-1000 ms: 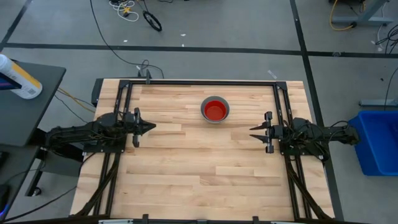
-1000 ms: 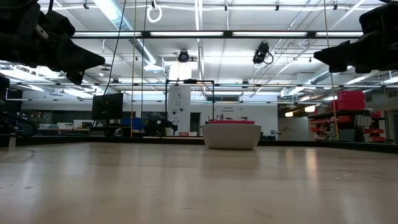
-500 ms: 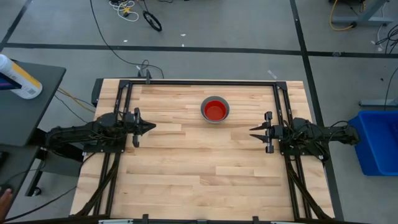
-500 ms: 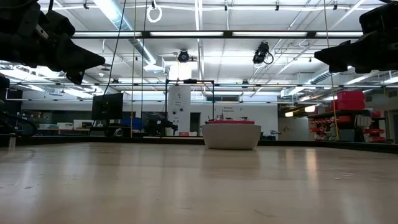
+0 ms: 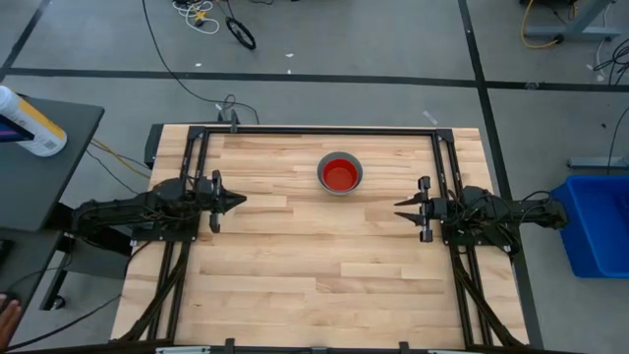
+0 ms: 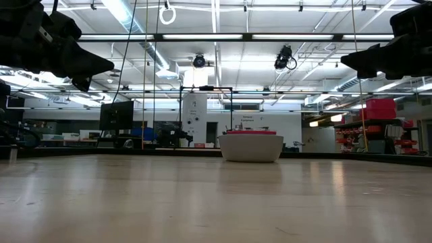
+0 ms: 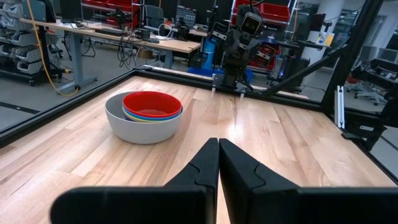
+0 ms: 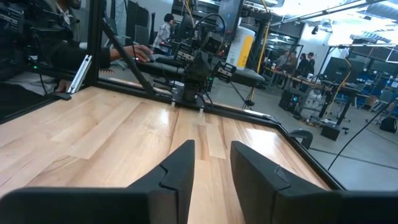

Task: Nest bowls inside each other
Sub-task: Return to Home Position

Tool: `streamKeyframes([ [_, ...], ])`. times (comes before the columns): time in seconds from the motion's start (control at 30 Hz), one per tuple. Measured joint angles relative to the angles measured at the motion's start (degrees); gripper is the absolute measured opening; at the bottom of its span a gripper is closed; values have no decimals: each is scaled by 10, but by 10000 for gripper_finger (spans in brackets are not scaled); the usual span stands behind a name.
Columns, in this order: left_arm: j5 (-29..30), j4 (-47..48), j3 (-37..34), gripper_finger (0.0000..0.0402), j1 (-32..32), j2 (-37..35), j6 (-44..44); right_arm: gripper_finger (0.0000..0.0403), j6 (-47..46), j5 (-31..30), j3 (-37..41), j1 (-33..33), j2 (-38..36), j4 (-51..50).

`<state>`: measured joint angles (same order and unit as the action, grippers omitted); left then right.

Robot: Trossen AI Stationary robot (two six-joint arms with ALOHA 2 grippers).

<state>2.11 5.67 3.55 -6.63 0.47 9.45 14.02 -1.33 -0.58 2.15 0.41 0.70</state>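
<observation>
**Task item.** The bowls (image 5: 340, 175) are found nested in one stack (image 6: 252, 146) on the table (image 5: 314, 295), toward its far edge and a little right of centre. The grey bowl (image 7: 140, 129) is outermost and the red bowl (image 7: 152, 103) uppermost. Thin blue and yellow rims are seen between them in the left wrist view. No loose bowl is seen on the table, so the nesting is judged complete.

**Grippers.** The left gripper (image 5: 241, 202) is held above the table's left side, pointed inward. Its fingers are pressed together and nothing is held. The right gripper (image 5: 397, 205) is held above the right side, facing the left one. Its fingers are parted by a narrow gap and nothing is held.

**Governing relation.** The stack lies between the two grippers but beyond the line joining them, toward the far edge. It is nearer the right gripper, though it is not caught in the right wrist view. The stack is round, so no long axis is presented.

**Surroundings.** Nothing is found between either gripper and the stack. Off the table, a bottle (image 5: 29, 123) is noted on a stand by the left arm and a blue bin (image 5: 598, 221) beside the right arm. Only withdrawal of the arms is judged outstanding, and no obstruction to it is noted.
</observation>
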Motion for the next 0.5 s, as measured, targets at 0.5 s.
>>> streamKeyframes([
  [0.5,0,0,0,16,0,0,0,137,0,0,0,0,0,0],
])
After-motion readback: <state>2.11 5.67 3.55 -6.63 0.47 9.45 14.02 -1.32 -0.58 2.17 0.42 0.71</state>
